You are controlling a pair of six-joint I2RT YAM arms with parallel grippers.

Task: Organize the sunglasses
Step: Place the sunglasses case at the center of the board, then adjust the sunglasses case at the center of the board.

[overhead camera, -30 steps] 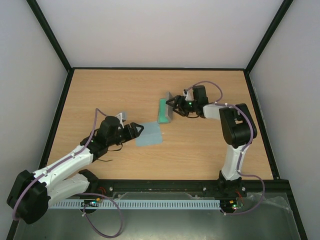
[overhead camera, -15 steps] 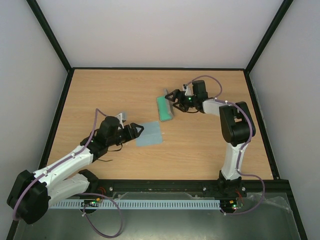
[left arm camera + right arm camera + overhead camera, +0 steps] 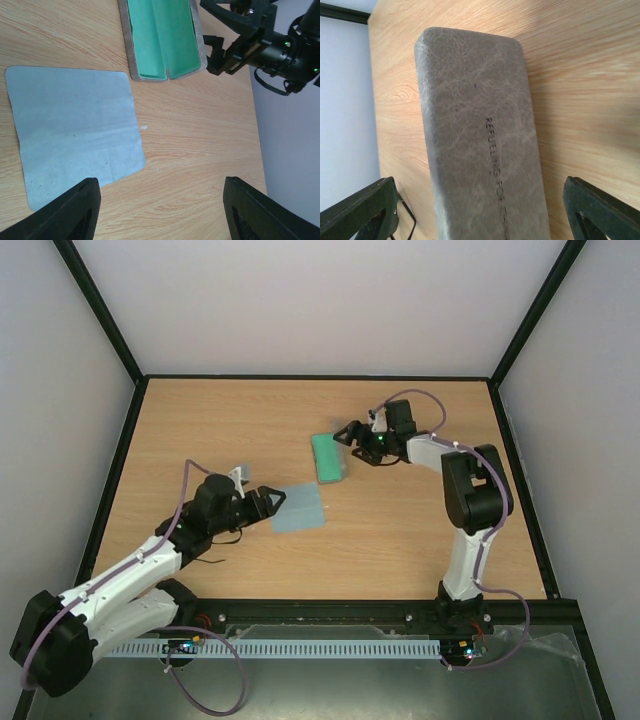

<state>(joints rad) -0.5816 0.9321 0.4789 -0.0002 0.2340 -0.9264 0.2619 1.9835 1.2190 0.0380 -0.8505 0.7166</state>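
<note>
The table (image 3: pixel 200 430) carries 3 items.

1. The sunglasses (image 3: pixel 232 531) show only as fine dark lines toward the table's near-left corner, at the wrist of the left arm and partly hidden by it. Contact with the arm cannot be determined.
2. The cloth (image 3: pixel 298 508), light blue, lies flat near the table's middle, between the sunglasses and the case.
3. The case (image 3: pixel 326 457) lies open beyond the cloth, toward the far edge, its green lining facing up. The right wrist view shows its grey outer shell.

The left gripper (image 3: pixel 272 502) hovers at the cloth's left edge with its jaws wide and nothing between them. The right gripper (image 3: pixel 345 435) sits just beside the case's right edge, its jaws wide and gripping nothing.
</note>
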